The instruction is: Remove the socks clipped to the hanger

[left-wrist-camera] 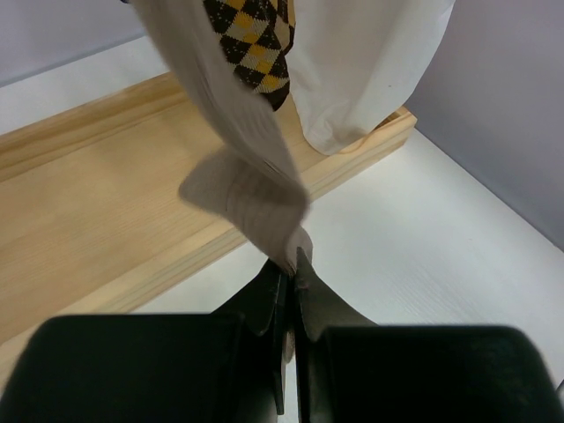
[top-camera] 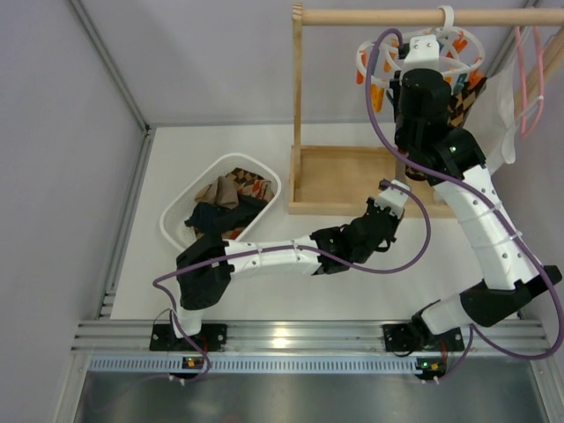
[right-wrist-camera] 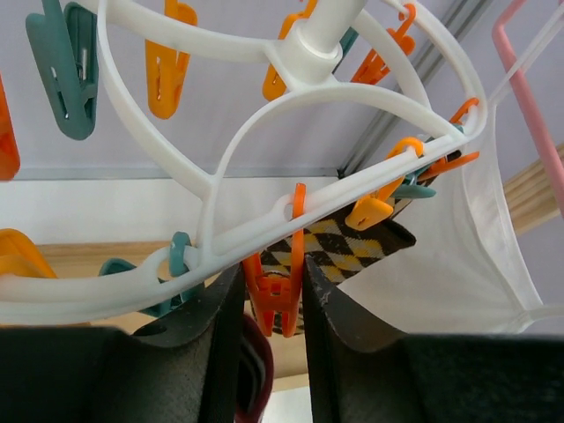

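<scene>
- White counter (top-camera: 220, 141): carries everything listed here; the two arm bases sit at its near edge.
- Left claw (left-wrist-camera: 286, 269): clenched on the lower tip of a pale ribbed sock (left-wrist-camera: 247, 189), well above the counter and just in front of the wooden stand. The sock rises from the fingers, twisted, towards the hanger above.
- White oval plastic basket (top-camera: 169, 220): stands left of the wooden stand and apart from it, beside the left arm. It holds a loose pile of socks (top-camera: 225, 204), dark ones and brown patterned ones.
- Light wooden tray-shaped stand base (top-camera: 339, 181): the hanging items dangle above its right part.
- Right claw (right-wrist-camera: 271, 275): raised to the hanger, its two black fingers pressed against both sides of an orange plastic clothespin (right-wrist-camera: 289, 242), grasping it.
- White plastic ring hanger (right-wrist-camera: 308, 53): hooked on the round wooden rail (top-camera: 397, 16), with orange and teal pins dangling around its rim.
- Brown, yellow and black argyle sock (right-wrist-camera: 348, 251): clipped to the hanger just behind the gripped pin.
- Large white cloth garment (right-wrist-camera: 467, 264): hangs right of the argyle sock.
- Thin pink hanger (right-wrist-camera: 527, 101): farthest right, near the wall.
</scene>
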Controlling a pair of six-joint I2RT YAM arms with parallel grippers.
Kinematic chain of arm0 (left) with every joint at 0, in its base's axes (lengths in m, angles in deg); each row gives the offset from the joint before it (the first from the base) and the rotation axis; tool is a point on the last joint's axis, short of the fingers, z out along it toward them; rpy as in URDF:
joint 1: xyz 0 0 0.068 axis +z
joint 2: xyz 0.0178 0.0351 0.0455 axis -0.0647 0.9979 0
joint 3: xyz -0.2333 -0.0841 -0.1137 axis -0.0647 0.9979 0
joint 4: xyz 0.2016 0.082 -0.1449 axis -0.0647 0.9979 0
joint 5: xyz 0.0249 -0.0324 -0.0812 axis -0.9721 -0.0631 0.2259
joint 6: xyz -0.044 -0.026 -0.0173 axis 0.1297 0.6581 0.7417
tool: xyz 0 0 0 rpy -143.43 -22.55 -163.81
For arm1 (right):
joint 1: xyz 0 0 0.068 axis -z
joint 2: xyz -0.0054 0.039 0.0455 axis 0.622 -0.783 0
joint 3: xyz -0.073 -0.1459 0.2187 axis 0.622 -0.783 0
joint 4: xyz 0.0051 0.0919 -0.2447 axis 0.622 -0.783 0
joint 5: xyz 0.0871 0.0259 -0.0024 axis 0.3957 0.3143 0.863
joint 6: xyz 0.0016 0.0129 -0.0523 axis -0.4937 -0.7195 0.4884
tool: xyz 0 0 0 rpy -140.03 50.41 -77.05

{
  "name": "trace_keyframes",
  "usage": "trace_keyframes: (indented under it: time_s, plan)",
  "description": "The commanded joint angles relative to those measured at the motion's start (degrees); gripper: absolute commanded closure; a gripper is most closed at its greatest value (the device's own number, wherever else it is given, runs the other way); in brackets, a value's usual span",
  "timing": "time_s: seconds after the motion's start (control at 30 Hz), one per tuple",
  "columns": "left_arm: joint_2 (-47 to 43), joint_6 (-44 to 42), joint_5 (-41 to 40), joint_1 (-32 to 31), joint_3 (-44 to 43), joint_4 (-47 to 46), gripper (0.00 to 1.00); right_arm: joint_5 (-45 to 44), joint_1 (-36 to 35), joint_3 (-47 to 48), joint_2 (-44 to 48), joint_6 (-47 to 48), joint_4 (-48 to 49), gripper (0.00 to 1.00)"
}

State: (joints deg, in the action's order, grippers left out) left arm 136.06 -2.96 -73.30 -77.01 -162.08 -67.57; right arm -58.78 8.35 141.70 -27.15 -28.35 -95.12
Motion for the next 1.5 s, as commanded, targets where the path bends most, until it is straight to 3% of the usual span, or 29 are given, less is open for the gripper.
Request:
trace_keyframes:
  time_s: [0.0,0.07,0.27,0.3,0.33,0.43,0.63,0.77,0.93,1.17,1.23,1.3,1.33,1.47]
  plan:
    - [-0.17,-0.01,-0.25,-0.53,-1.44,-2.15,1.0,-1.87,-0.83,1.02,0.19,0.45,4.52,0.77]
    - [0.0,0.08,-0.43,-0.53,-1.36,-2.15,1.0,-2.13,-1.01,1.02,0.27,0.54,4.61,0.82]
    - [-0.87,0.51,-0.6,-0.53,-0.65,-2.15,1.0,-1.17,-1.27,0.5,0.71,-0.42,4.87,0.82]
    - [-1.31,0.69,-0.95,-0.53,0.39,-2.15,1.0,-0.04,-1.18,-0.46,1.24,-0.95,5.05,0.8]
    - [-3.06,1.04,-1.39,-0.53,1.19,-2.15,1.0,0.41,-1.27,-0.99,1.59,-1.39,5.31,0.7]
    - [-9.1,2.88,-3.23,-0.62,6.8,-2.15,1.0,2.08,-1.18,-2.32,2.91,-2.8,5.67,0.56]
    - [-20.81,4.91,-9.46,-0.44,19.54,-1.62,1.0,5.77,-1.18,-5.04,6.6,-5.26,5.4,0.41]
    - [-28.02,6.49,-12.99,0.43,24.04,4.34,1.0,9.11,-1.27,-11.52,12.9,-7.63,5.23,0.34]
    - [-36.2,11.49,-13.69,7.63,23.96,20.31,1.0,13.59,-1.18,-21.55,22.67,-11.59,6.54,0.27]
    - [-48.94,12.64,-13.26,18.17,24.31,31.93,1.0,19.39,-1.18,-37.8,36.37,-16.24,7.25,0.23]
    - [-50.96,12.64,-10.28,21.25,23.96,33.62,1.0,20.19,-1.27,-40.36,38.67,-17.12,7.86,0.22]
    - [-50.36,12.38,-3.98,29.48,22.21,35.73,1.0,21.5,-1.18,-43.88,42.01,-18.61,8.57,0.21]
    - [-50.36,12.21,-1.77,29.53,21.33,36.34,1.0,21.51,-1.18,-43.89,42.02,-18.62,8.57,0.21]
    - [-43.62,11.77,7.11,38.73,15.79,38.46,1.0,21.77,-1.27,-45.82,43.69,-18.8,9.01,0.21]
